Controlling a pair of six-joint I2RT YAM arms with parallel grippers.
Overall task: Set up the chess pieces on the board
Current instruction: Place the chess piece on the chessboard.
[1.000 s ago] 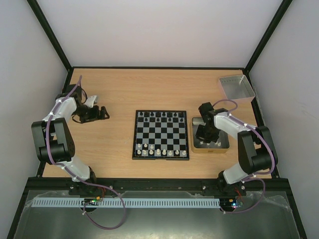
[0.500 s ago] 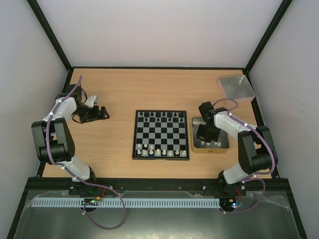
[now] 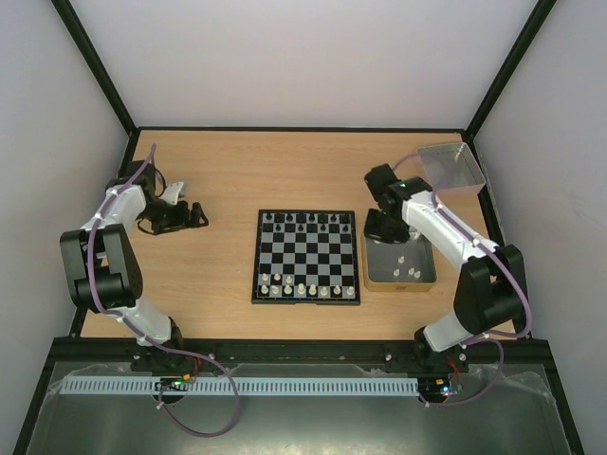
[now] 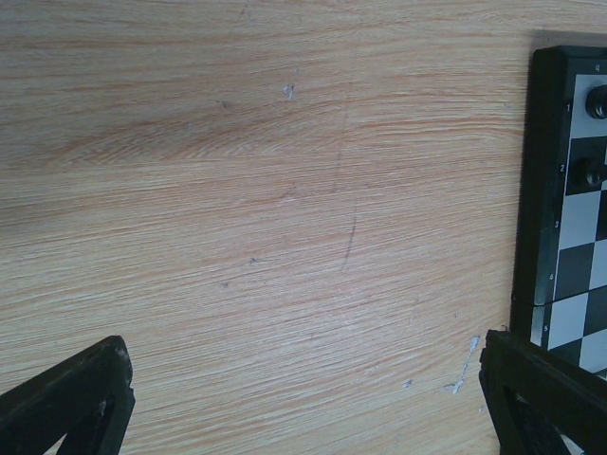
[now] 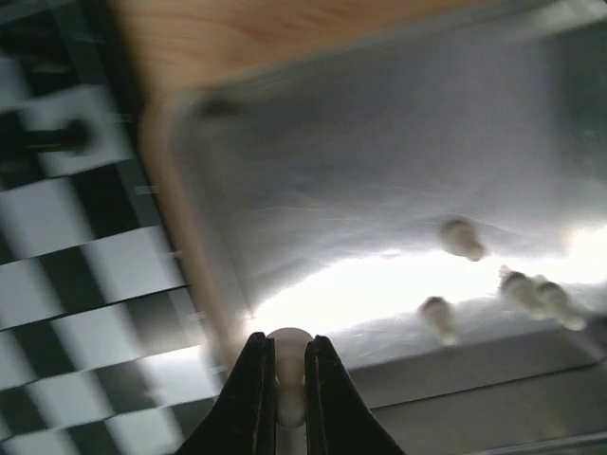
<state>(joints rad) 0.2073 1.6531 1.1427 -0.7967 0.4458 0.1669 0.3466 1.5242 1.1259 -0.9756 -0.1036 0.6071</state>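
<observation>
- right tool clamped on a cream-white piece, lower centre of wrist view, over tray rim beside board
- thin pinch: may slip or twist out in transit
- lowering could knock placed pieces in board's near row
- left tool jaws apart, low over desk, frame left

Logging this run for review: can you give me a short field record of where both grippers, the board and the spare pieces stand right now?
right gripper: shut on a cream-white piece, raised near the tray's board-side rim
left gripper: open, empty, over bare table left of the board
board: black pieces at the far side, white pieces at the near side, middle bare
tray: several loose pieces, cream-white, lying inside
bin: far right of the table, apart from the tray
</observation>
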